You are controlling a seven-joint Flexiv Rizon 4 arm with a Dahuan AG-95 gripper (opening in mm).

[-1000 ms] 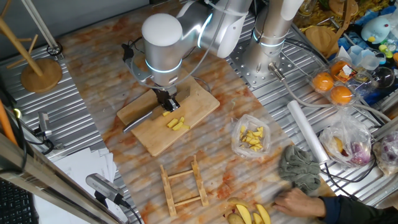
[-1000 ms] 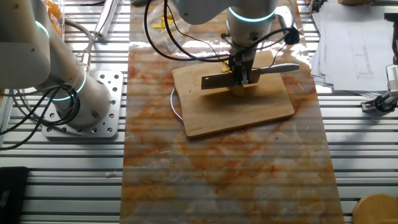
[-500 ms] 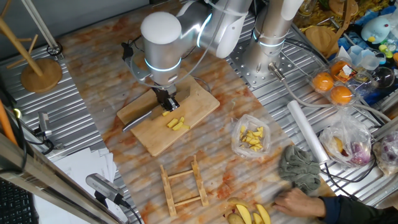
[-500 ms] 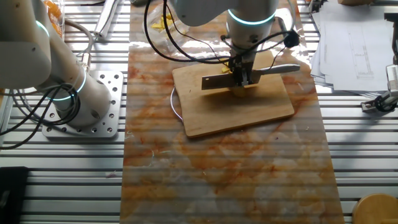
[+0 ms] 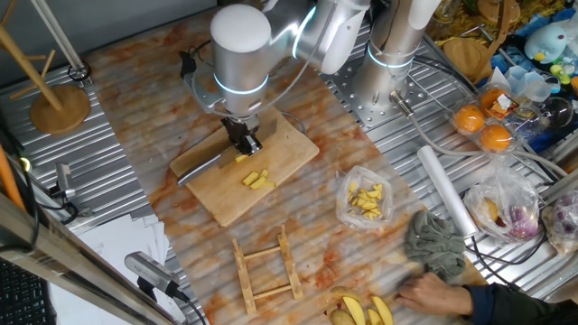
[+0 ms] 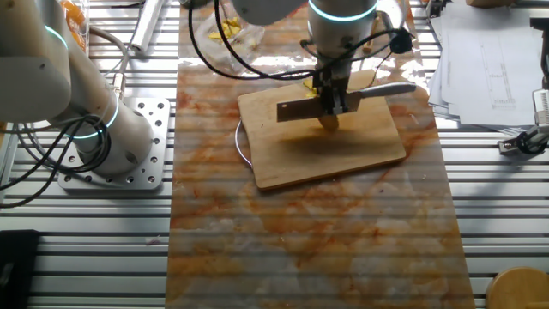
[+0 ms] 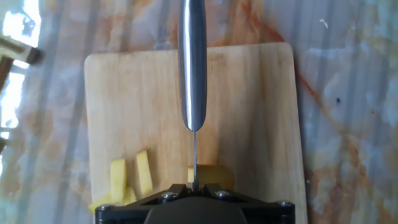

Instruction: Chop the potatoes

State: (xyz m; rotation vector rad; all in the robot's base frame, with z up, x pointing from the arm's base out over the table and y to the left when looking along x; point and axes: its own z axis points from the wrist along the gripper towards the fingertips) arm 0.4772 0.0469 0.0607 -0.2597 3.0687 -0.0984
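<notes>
In one fixed view, the two-finger black gripper [image 5: 244, 140] is clenching a steel-handled kitchen knife [image 5: 200, 166] above the pale wooden cutting board [image 5: 293, 149], with short pale-yellow potato sticks [image 5: 257, 180] lying just beside the blade.

In the other fixed view, the knife [image 6: 300, 109] is hanging over a yellow chunk [image 6: 330, 121] mid-board.

In the hand view, the blade edge is hovering directly above that uncut chunk [image 7: 211, 175], cut sticks [image 7: 130, 177] lying to its left. The potato is probably firm, wet and slippery, so it may skid; pressing straight down through its middle seems safest.
</notes>
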